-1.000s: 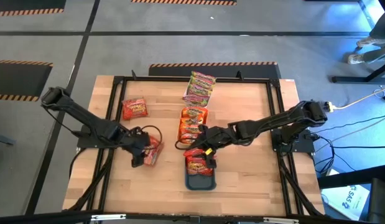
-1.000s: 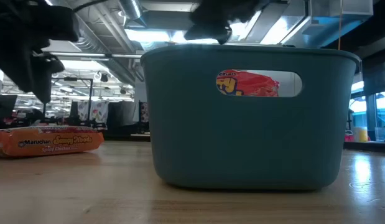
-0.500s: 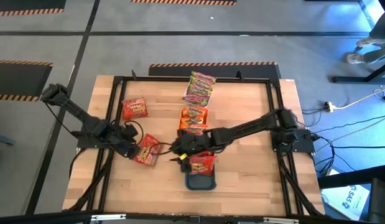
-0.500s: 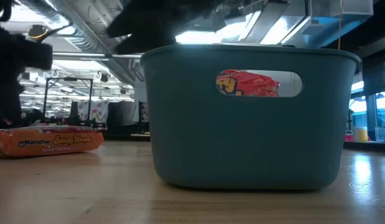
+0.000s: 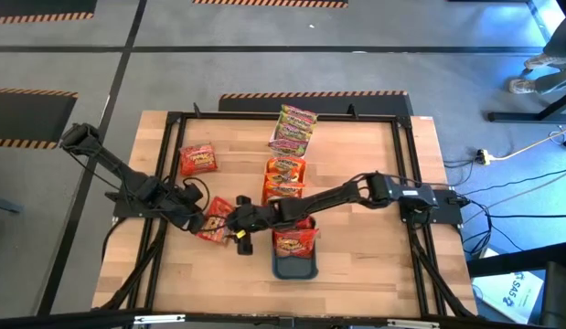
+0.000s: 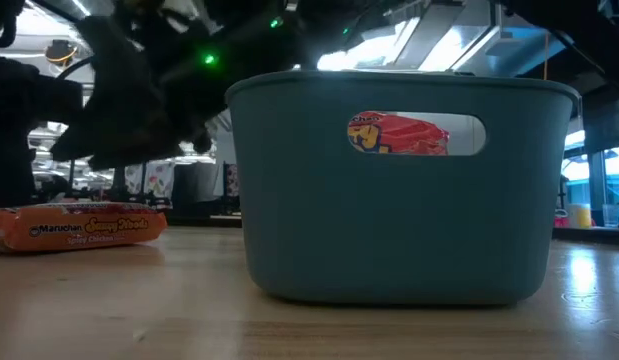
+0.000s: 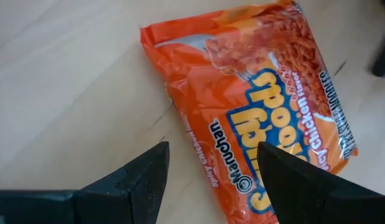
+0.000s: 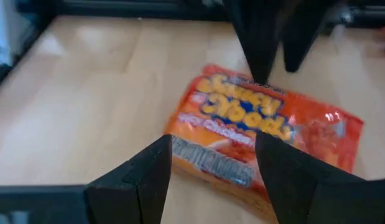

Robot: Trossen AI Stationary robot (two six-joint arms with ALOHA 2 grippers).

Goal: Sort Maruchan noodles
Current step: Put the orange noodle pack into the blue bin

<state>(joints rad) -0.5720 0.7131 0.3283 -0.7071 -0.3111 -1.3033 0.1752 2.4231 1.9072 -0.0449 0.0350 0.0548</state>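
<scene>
Because both arms meet over one loose orange packet (image 5: 216,219), the high view reads as a handover of work: that packet lies flat on the wood just left of the teal bin (image 5: 294,265), with the left gripper (image 5: 193,216) at its far side from the bin and the right gripper (image 5: 240,227) at its bin side. Red packets already lie in the bin, orange ones are stacked in the orange tray (image 5: 283,179) just behind the bin, green-pink ones (image 5: 293,127) lie further back, and a red one (image 5: 198,159) sits well to the back-left, so each kind seems to have its own place. At table height, the bin's handle slot shows a red packet (image 6: 401,134) inside, and the orange packet (image 6: 79,225) rests on the table (image 6: 139,310) to the bin's left under dark arm parts. From the left wrist, the fingers (image 7: 139,180) stand apart above the packet (image 7: 267,112), holding nothing. From the right wrist, its fingers (image 8: 145,171) are likewise spread and empty, aimed at the packet (image 8: 267,130), probably to pick it up for the tray.
</scene>
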